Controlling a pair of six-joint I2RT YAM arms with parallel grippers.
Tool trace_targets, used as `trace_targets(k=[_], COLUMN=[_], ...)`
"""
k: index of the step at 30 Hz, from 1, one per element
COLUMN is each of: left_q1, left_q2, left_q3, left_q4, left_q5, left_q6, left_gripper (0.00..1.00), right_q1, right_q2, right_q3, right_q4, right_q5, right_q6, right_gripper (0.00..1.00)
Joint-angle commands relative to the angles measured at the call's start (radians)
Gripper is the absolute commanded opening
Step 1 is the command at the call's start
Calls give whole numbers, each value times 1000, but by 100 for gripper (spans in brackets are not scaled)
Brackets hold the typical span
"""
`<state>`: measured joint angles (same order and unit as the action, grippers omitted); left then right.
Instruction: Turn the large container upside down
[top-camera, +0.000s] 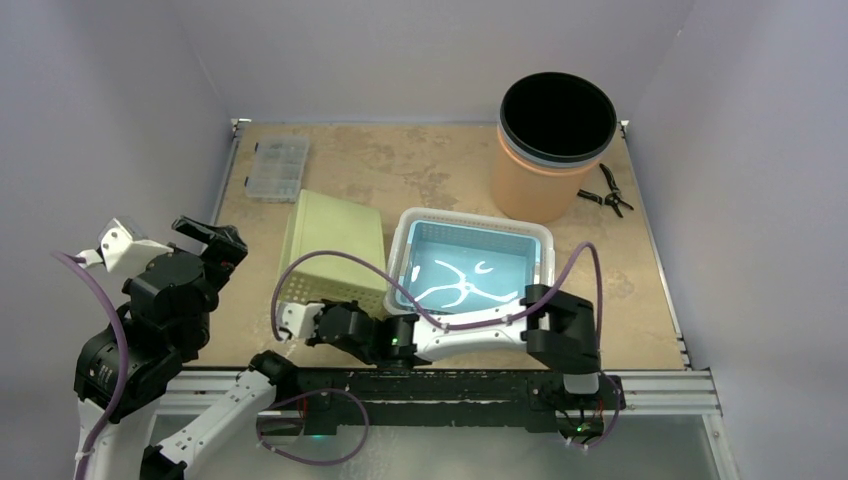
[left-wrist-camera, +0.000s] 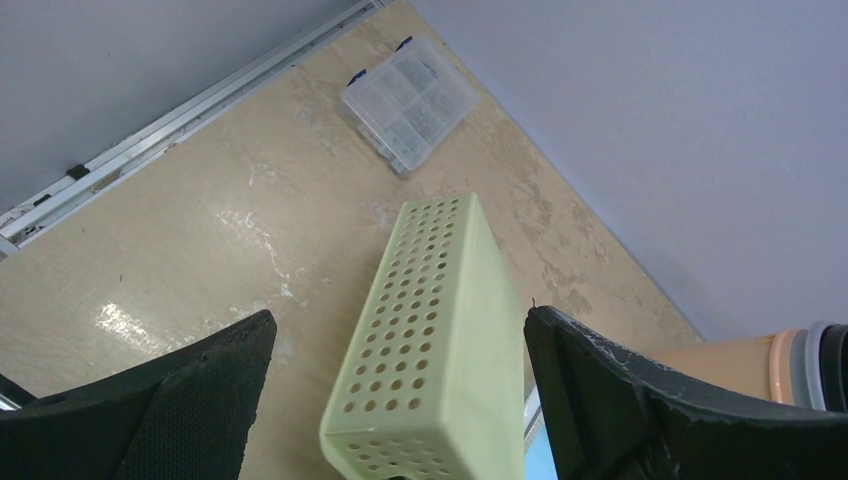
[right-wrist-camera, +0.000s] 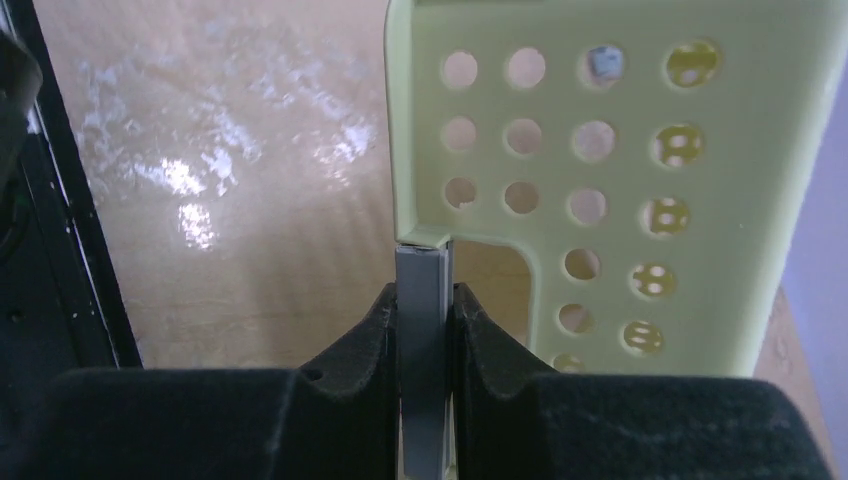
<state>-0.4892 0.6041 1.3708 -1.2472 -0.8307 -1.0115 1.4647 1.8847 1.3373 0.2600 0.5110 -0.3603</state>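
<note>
The tan bench fills the floor of a pale-walled booth, with both arms mounted along its near edge. The right arm lies low across that edge, reaching to its left, and the right pincer is closed at the near left corner of the green basket. In the wrist view its black fingers press from both sides on a thin grey strip that runs up to meet the basket's perforated wall. Whether that strip is the basket's own rim I cannot tell.

The left arm is drawn back at the bench's left side. The left pincer is spread wide and grips nothing — its wrist camera looks past both fingers at the basket beyond.

An orange bucket with a black rim stands upright at the far right. Nearer, a white tub, pale blue inside, sits open side up right of centre.

The green basket lies just left of the tub on the left half of the bench, a solid face upward and a hole-dotted wall toward the arms — nearly touching the tub's left wall.

A clear organiser box rests at the far left, apart from the basket. Black pliers lie just right of the bucket.
</note>
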Motion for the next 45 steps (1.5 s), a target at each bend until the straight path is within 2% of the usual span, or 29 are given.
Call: trace_targets(k=[1,4,6,18,22,26,31,40,45], left_q1=[5,4,4,5,4,5,4,4,5], left_q2=[15,15,11,19,9,10,16,23,36], left_q3=[10,3,-2,14,-1,-12,-30,-37,-40], left_q4=[0,-10,-12,-23,-8,2,18,14,20], left_q5=[-5,-1,3,7,12,15,33,32,38], left_q6=[6,4,3,36,35,35,35,58,62], left_gripper=[94,95,94,95,95,95,95,95,96], right_q1=[-3,-3,-3,-3,0,3,3,10,32], right_q2=[69,123,158,203,193,150,207,211,213], right_q3=[40,67,106,149,129,62,104,74,33], right_q4=[-12,-5,-39,-77,-48,50,8,58,128], right_q5=[-42,-56,-84,-125,-81,-79,-95,-151,-164], right_q6=[56,46,99,141,145,147,163,214,252], right_gripper=[0,0,1,35,37,38,37,40,48])
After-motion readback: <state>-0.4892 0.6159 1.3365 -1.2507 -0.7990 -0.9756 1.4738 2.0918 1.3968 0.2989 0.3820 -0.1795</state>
